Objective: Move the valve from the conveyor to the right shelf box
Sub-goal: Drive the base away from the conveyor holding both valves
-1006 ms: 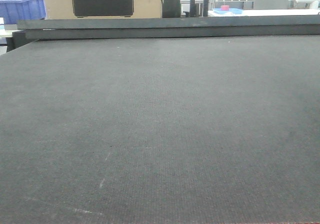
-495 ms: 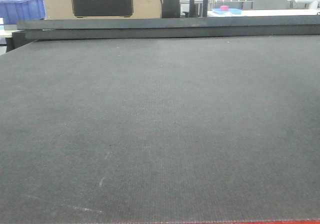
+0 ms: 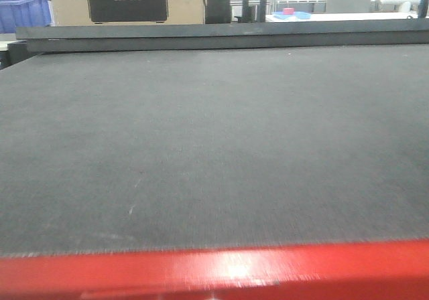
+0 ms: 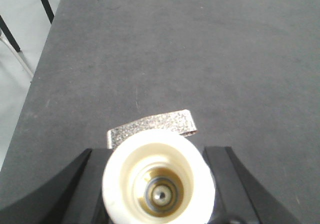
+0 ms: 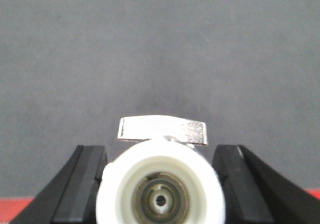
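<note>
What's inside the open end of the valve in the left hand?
Inside the valve held by the left hand: a brassy ring around a small grey centre piece. Anything deeper is covered.

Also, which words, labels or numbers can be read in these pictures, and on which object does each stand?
On the black panel of the tan cardboard box: one faint word, too blurred to read.
On the cream plastic valve in the left gripper: none.
On the white plastic valve in the right gripper: none.
On the dark grey woven conveyor belt and the red strip: none.
</note>
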`<state>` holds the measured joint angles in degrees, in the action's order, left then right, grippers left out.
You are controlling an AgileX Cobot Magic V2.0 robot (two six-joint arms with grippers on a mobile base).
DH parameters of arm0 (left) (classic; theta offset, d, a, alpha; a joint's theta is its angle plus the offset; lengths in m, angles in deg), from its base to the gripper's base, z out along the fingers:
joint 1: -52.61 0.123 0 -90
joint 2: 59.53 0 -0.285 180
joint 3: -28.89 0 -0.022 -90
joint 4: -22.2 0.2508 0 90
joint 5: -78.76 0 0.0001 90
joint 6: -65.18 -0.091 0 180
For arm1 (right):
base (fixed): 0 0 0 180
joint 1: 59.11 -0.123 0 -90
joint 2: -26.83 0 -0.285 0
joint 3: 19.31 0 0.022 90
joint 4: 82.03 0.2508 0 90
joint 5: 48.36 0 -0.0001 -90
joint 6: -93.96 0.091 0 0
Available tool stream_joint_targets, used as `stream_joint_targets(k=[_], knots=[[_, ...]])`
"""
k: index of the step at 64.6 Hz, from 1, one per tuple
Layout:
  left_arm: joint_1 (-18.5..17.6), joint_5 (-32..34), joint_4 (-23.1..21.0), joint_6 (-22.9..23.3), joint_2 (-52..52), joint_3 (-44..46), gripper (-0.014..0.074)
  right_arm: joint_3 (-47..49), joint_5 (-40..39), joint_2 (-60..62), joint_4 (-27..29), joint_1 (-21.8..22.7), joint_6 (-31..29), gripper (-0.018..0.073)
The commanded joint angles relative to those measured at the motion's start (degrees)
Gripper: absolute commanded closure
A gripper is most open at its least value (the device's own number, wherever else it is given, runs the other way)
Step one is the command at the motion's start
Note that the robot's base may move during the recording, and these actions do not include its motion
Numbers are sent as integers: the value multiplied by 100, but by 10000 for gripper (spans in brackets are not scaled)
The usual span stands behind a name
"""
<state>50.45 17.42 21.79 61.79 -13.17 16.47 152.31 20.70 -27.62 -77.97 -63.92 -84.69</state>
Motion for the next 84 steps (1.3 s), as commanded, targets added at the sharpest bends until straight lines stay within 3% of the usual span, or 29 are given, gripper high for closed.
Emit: stream_joint_targets(k=[1, 84], knots=[[10, 253, -41, -9, -56, 32, 708, 92, -360, 52, -47, 9, -40, 727], [10, 253, -41, -9, -56, 32, 708, 92, -360, 52, -47, 9, -40, 727]])
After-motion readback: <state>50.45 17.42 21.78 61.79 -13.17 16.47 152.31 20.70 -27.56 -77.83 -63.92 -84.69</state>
